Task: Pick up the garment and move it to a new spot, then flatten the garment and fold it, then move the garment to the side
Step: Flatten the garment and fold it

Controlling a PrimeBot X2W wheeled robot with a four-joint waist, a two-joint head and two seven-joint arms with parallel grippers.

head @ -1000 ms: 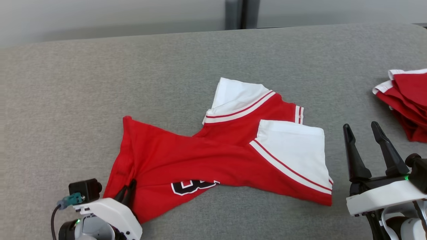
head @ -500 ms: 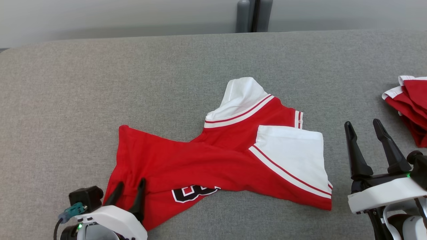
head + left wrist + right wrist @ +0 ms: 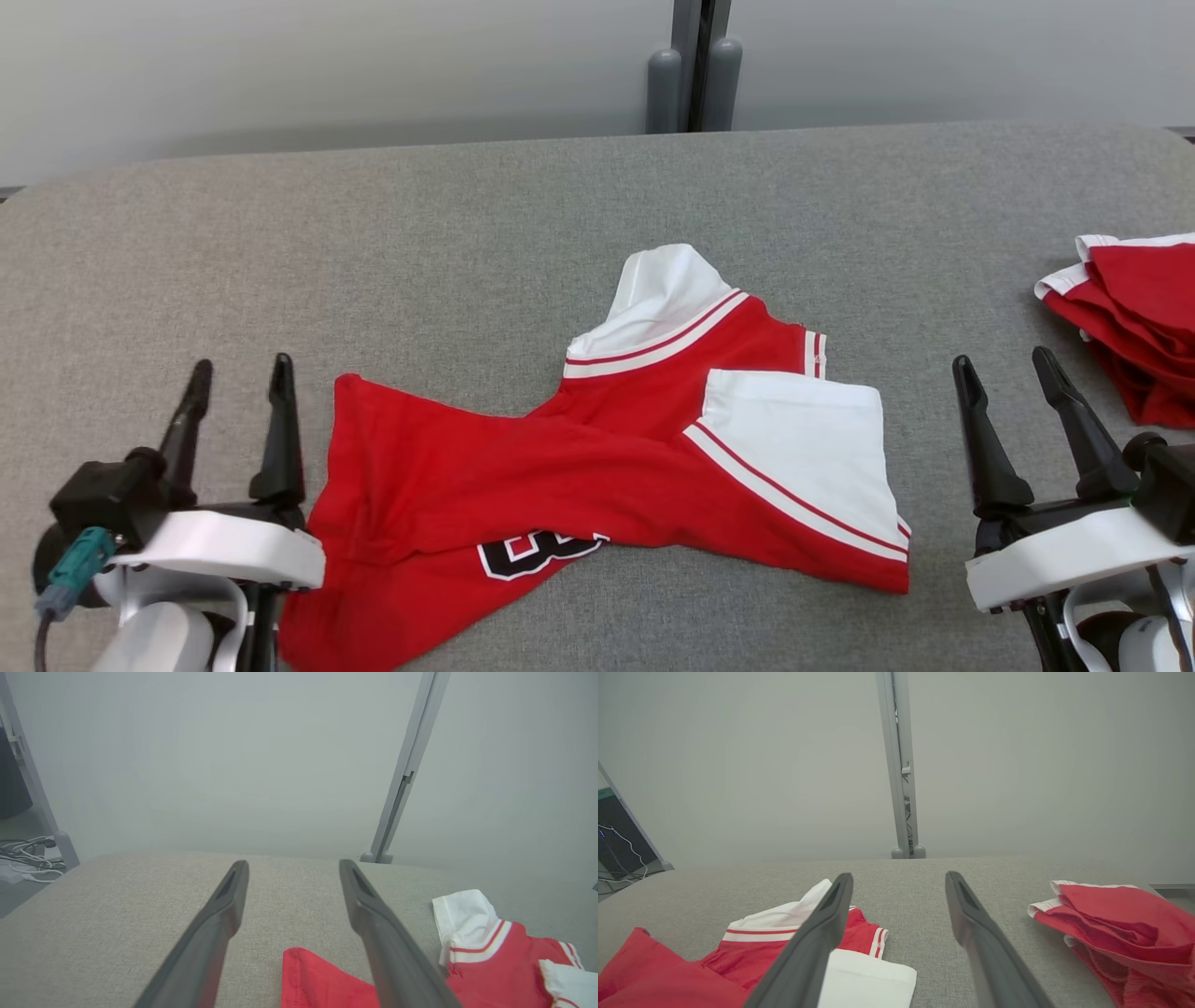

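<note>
Garment [image 3: 560,467]: red knit top with white sleeves, red-and-white striped trim and a black-and-white print partly tucked under a fold. It lies mid-bench, twisted and creased. One sleeve is flat on top at the right, the other is humped up at the back. Its lower-left corner runs just beside the left wrist housing.

Bench [image 3: 420,233]: grey woven fabric cover with rounded corners.

Left pincer [image 3: 241,366]: jaws wide, empty, just left of the garment's edge and not touching it.

Right pincer [image 3: 1003,360]: jaws wide, empty, near the right sleeve but apart from it.

Pile [image 3: 1134,317]: rumpled red cloth with white trim at the right bench edge, well apart from the garment.

Post [image 3: 693,65]: grey, upright behind the bench against a pale wall [image 3: 280,75].
</note>
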